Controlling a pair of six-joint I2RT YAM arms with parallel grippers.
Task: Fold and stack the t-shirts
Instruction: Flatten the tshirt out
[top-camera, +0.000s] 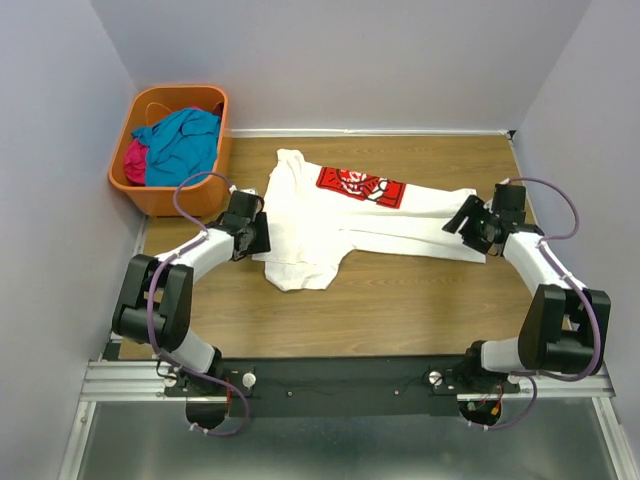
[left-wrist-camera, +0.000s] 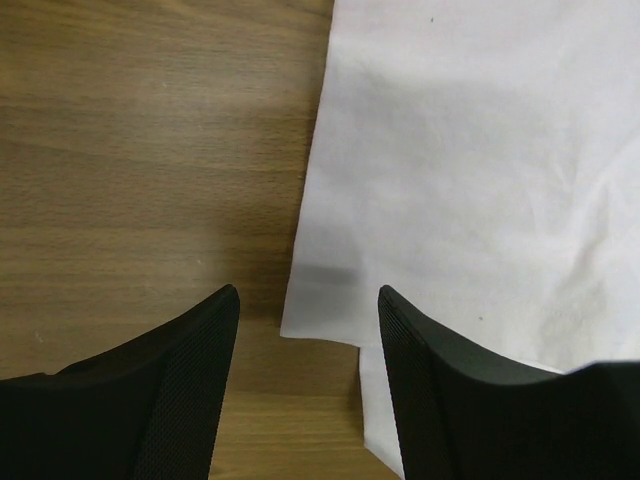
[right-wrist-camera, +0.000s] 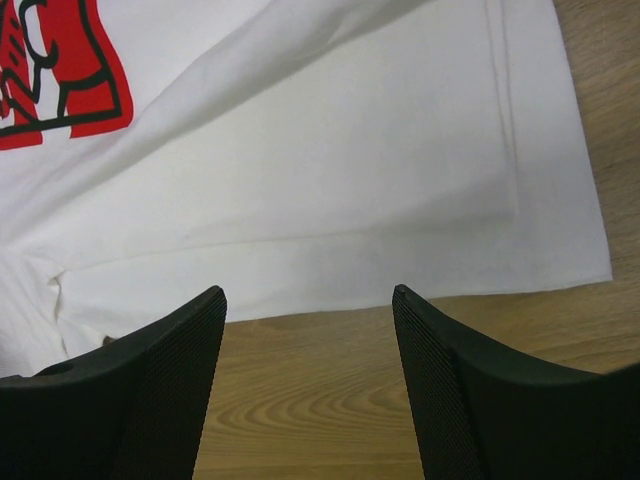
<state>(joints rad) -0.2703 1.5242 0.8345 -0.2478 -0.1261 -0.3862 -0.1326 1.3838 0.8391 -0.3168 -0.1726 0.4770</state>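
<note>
Two grippers, jaws spread and empty, flank the white t-shirt (top-camera: 340, 225) lying mid-frame on the table (top-camera: 400, 300): left gripper (left-wrist-camera: 308, 295) at its left edge, right gripper (right-wrist-camera: 308, 292) at its hem. The next fold likely needs both edges pinched. Bare wood lies below. The teal t-shirt (top-camera: 185, 140) and magenta t-shirt (top-camera: 134, 160) sit in the basket (top-camera: 165, 200), upper left.

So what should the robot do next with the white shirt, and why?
Probably lower the left end effector and right end effector to pinch the white t-shirt. Both are open and empty, with the shirt's edge lying flat just ahead of them.
</note>
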